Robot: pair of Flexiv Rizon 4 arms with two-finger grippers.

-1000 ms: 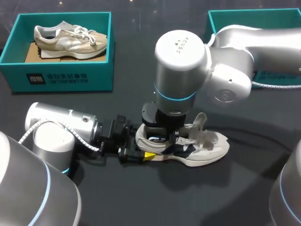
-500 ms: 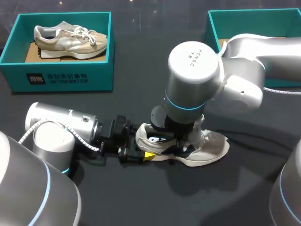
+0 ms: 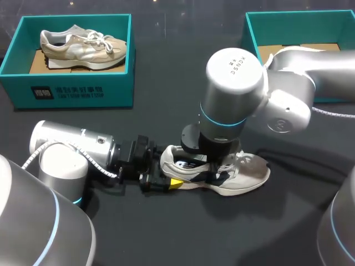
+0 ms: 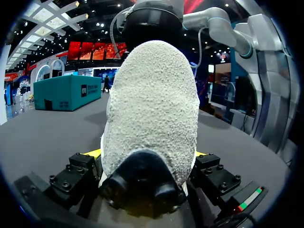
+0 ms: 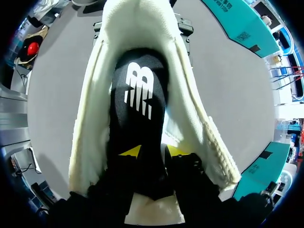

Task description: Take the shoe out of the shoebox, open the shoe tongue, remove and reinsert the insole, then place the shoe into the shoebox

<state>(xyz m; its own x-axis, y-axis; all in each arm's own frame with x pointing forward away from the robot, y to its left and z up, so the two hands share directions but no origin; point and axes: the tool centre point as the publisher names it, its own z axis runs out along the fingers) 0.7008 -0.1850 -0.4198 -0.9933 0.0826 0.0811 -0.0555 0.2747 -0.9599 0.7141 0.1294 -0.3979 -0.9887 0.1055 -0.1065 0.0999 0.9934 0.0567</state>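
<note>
The white shoe point(image 3: 249, 174) lies on its sole on the dark table, toe to the right. My left gripper point(image 3: 169, 178) comes in from the left and is shut on the heel; in the left wrist view the fuzzy heel point(image 4: 152, 104) fills the space between both fingers point(image 4: 78, 173). My right gripper point(image 3: 213, 166) reaches straight down into the shoe's mouth. In the right wrist view its yellow tips point(image 5: 153, 152) stand slightly apart, open, over the black insole point(image 5: 140, 95), which lies inside the shoe point(image 5: 90, 123). The teal shoebox point(image 3: 288, 15) is at the back right.
A second teal box point(image 3: 72, 88) at the back left holds a beige shoe point(image 3: 83, 44). My right arm's big elbow point(image 3: 236, 83) hangs over the middle of the table and hides the shoe's tongue.
My right arm has shifted to the right along the shoe, and it now hides the raised tongue. Its fingers have parted. The left gripper and the shoe stay put.
</note>
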